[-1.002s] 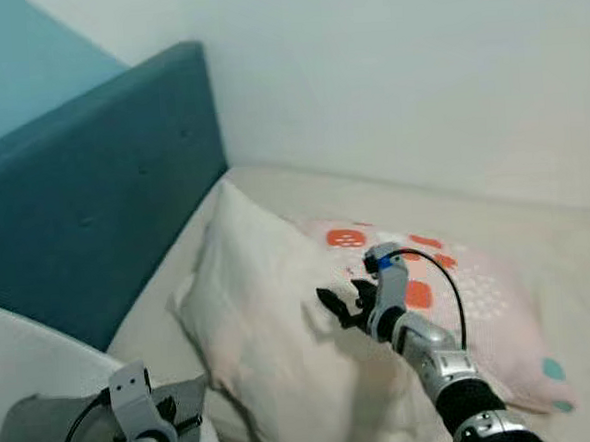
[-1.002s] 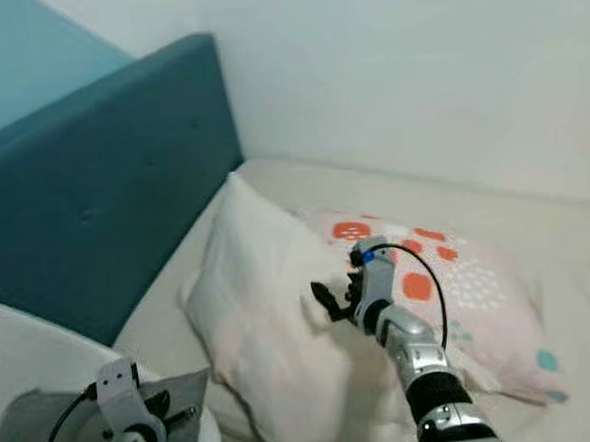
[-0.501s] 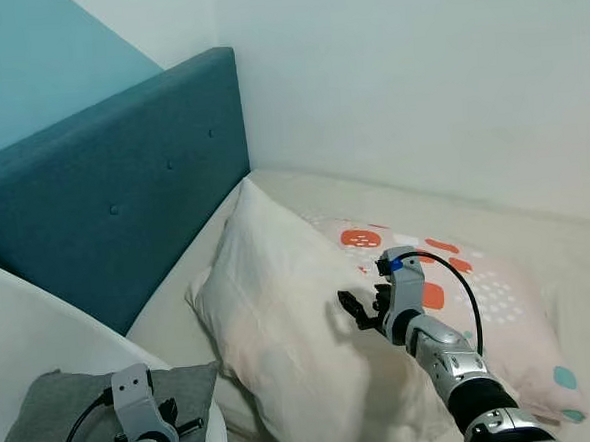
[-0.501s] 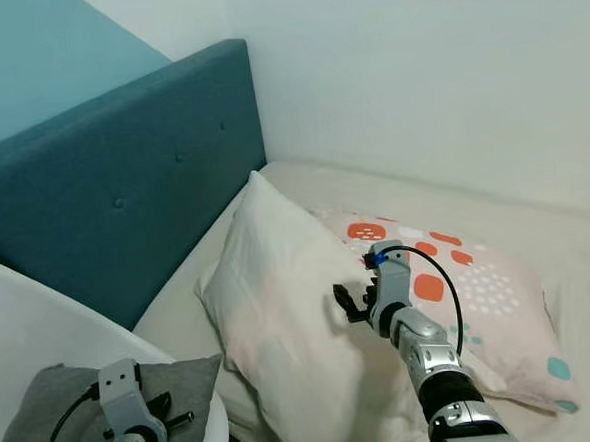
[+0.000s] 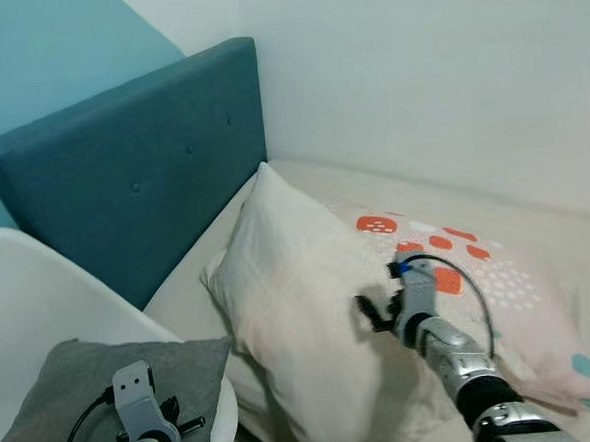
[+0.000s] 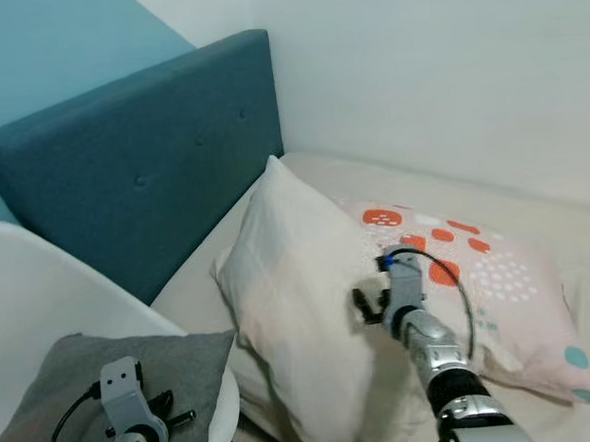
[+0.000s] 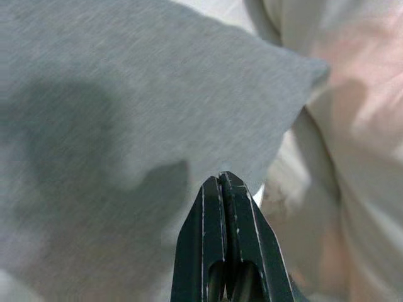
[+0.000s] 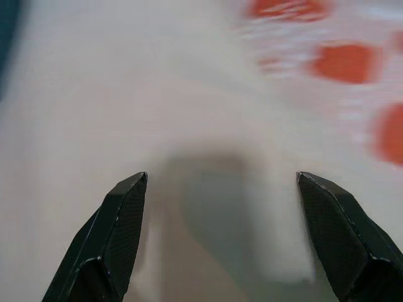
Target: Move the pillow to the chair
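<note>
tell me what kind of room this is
Most likely a bedroom: a bed with a blue padded headboard against the wall and two pillows, one plain cream pillow and one spotted pillow. A white chair stands beside it.

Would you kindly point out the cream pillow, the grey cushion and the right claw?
cream pillow (image 5: 289,281), left eye view, its broad front face.
grey cushion (image 5: 55,396), left eye view, its top surface.
right claw (image 8: 220,189), right wrist view, midway between fingertips.
</note>
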